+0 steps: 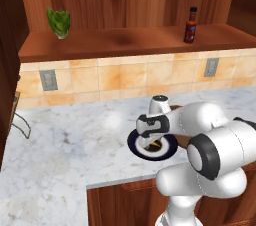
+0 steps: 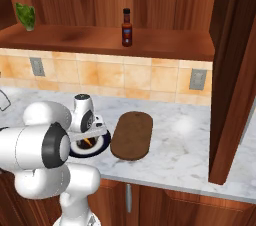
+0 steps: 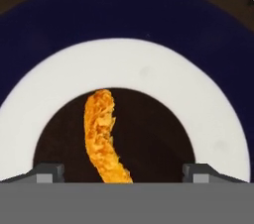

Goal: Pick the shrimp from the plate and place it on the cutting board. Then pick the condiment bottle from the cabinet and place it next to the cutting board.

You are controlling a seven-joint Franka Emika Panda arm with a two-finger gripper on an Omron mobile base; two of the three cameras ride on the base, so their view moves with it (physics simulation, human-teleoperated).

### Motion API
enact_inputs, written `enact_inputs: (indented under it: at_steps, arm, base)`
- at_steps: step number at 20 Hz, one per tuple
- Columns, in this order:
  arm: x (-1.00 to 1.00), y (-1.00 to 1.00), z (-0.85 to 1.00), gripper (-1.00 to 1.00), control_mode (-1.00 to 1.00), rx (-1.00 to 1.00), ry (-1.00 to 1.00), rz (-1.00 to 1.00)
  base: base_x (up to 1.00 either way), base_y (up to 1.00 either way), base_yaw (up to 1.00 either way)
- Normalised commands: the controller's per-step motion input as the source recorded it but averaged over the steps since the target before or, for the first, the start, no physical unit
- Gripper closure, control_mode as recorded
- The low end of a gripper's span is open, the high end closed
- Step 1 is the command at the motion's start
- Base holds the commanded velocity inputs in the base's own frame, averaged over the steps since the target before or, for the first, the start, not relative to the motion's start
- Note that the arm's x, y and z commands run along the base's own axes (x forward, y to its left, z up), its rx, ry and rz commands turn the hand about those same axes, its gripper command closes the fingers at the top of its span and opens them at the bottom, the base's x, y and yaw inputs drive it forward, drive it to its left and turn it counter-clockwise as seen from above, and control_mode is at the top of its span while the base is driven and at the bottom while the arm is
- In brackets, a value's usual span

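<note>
A small curved orange shrimp (image 3: 104, 139) lies in the dark centre of the navy-rimmed plate (image 3: 124, 15) on the marble counter. My gripper (image 3: 124, 173) points straight down just above the plate, open, with one fingertip on each side of the shrimp. In the base views the hand (image 1: 150, 142) (image 2: 86, 137) covers part of the plate (image 1: 135, 151) (image 2: 101, 145). The oval dark wooden cutting board (image 2: 132, 135) lies just right of the plate. The red condiment bottle (image 1: 190, 25) (image 2: 127, 28) stands upright on the cabinet shelf (image 1: 125, 42) (image 2: 100, 40) above the tiled backsplash.
A green leafy vegetable (image 1: 59, 22) (image 2: 26, 16) sits at the shelf's left end. A tall dark wood panel (image 2: 232, 95) rises at the counter's right. A wire rack (image 1: 20, 125) stands at the far left. Marble counter (image 2: 185, 140) stretches right of the board.
</note>
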Motion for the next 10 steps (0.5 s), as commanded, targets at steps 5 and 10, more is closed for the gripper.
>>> enact_inputs:
  at_steps: [5,10]
  arm:
    - [0.03,0.13,-0.22,-1.0,-1.0,0.0,0.01,0.01]
    - [0.0,0.23,-0.48,1.0,-1.0,0.0,0.0,0.02]
  base:
    - [0.0,0.0,0.0]
    - [0.0,0.0,0.0]
